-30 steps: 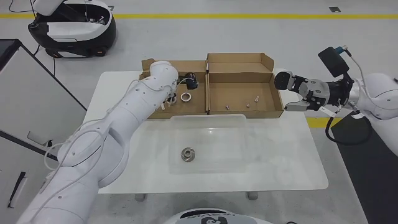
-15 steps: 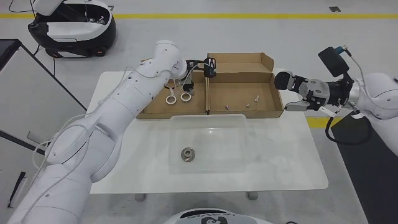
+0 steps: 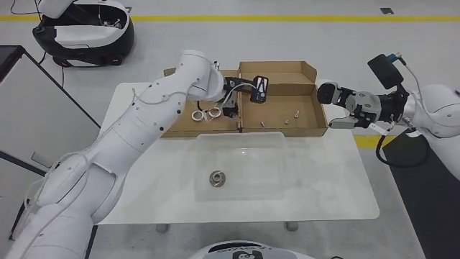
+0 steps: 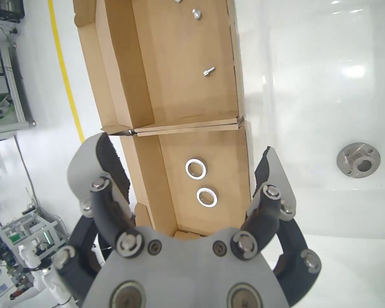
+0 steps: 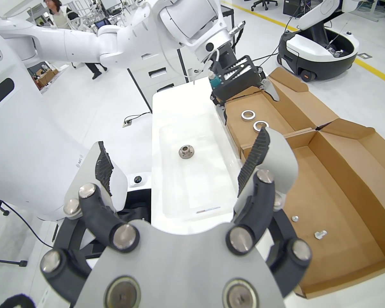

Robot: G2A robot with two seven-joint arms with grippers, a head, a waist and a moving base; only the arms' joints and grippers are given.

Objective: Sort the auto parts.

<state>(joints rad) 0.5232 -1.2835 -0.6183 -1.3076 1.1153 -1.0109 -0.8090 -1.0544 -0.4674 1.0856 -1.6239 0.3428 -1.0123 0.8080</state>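
Observation:
Two cardboard boxes sit side by side at the table's back. The left box [image 3: 180,126] holds two metal rings [image 3: 205,114] [image 4: 195,167] [image 5: 248,115]. The right box [image 3: 277,79] holds three bolts [image 3: 286,121] [image 4: 209,71] [image 5: 320,234]. A metal flange [image 3: 218,178] [image 4: 358,164] [image 5: 186,151] lies in the clear tray [image 3: 287,176]. My left gripper [image 3: 256,90] [image 4: 187,160] [image 5: 245,96] hangs open and holds nothing, raised above the boxes near their shared wall. My right gripper [image 3: 343,112] [image 5: 183,150] stands open with nothing in it, just off the right box's outer end.
The clear tray [image 5: 211,190] takes up the table's middle in front of the boxes. Bare table [image 3: 144,187] lies left and right of the tray. A parked robot base [image 3: 86,32] stands on the floor behind the table.
My left gripper has lifted out of the left box and swung right toward the wall between the boxes, leaving both rings uncovered. The right arm has kept still.

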